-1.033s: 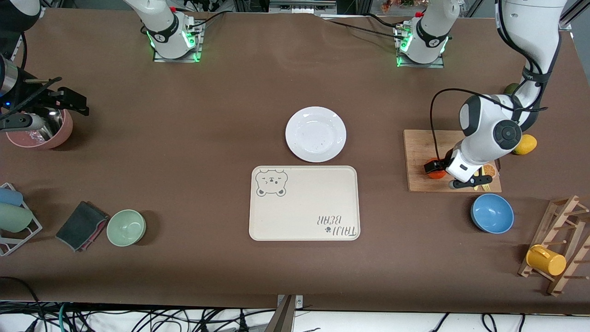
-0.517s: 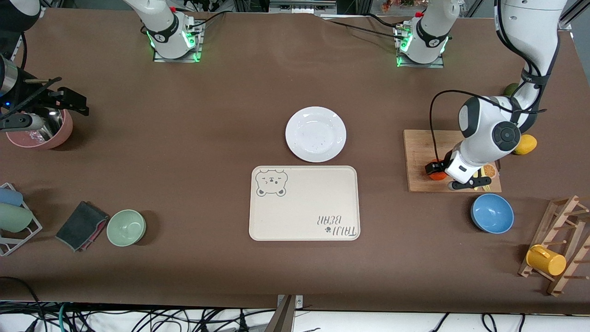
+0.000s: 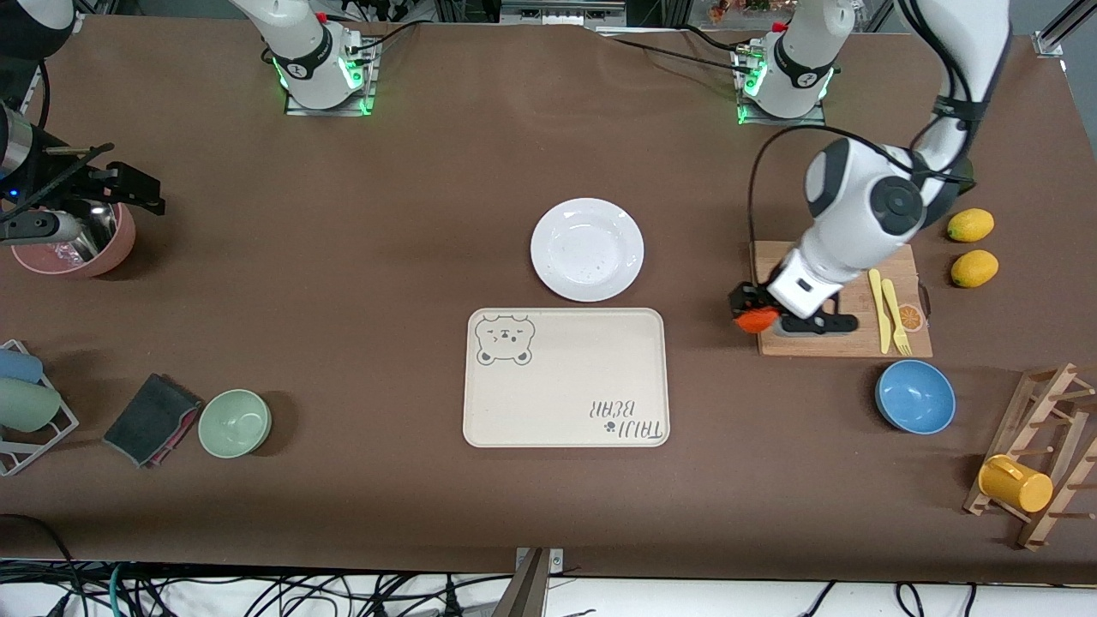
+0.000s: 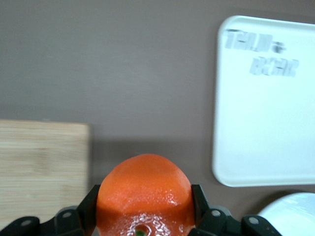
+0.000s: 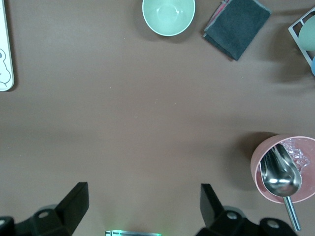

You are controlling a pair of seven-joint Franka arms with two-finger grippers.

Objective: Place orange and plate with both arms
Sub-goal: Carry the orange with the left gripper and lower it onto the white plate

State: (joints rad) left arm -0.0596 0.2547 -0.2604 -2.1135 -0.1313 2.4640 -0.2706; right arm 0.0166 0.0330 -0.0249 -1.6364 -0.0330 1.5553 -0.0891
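Observation:
My left gripper (image 3: 754, 314) is shut on the small red-orange orange (image 3: 755, 321) and holds it in the air over the edge of the wooden cutting board (image 3: 784, 274) that faces the tray. In the left wrist view the orange (image 4: 143, 192) sits between both black fingers (image 4: 198, 196). The round white plate (image 3: 587, 249) lies bare at the table's middle, just beyond the cream bear tray (image 3: 566, 377) from the camera. My right gripper (image 5: 142, 204) is open and empty, waiting high over the right arm's end of the table by the pink bowl (image 3: 77, 244).
A yellow knife and fork (image 3: 887, 310) lie on the board. Two lemons (image 3: 971, 225) lie beside it. A blue bowl (image 3: 914, 396) and a mug rack (image 3: 1041, 467) stand nearer the camera. A green bowl (image 3: 235, 422), a grey cloth (image 3: 152, 419) and a cup rack (image 3: 26, 403) sit at the right arm's end.
My left gripper has lifted the orange off the cutting board and carried it toward the tray. The arm's move has uncovered the knife, fork and a second lemon. The right arm has not moved.

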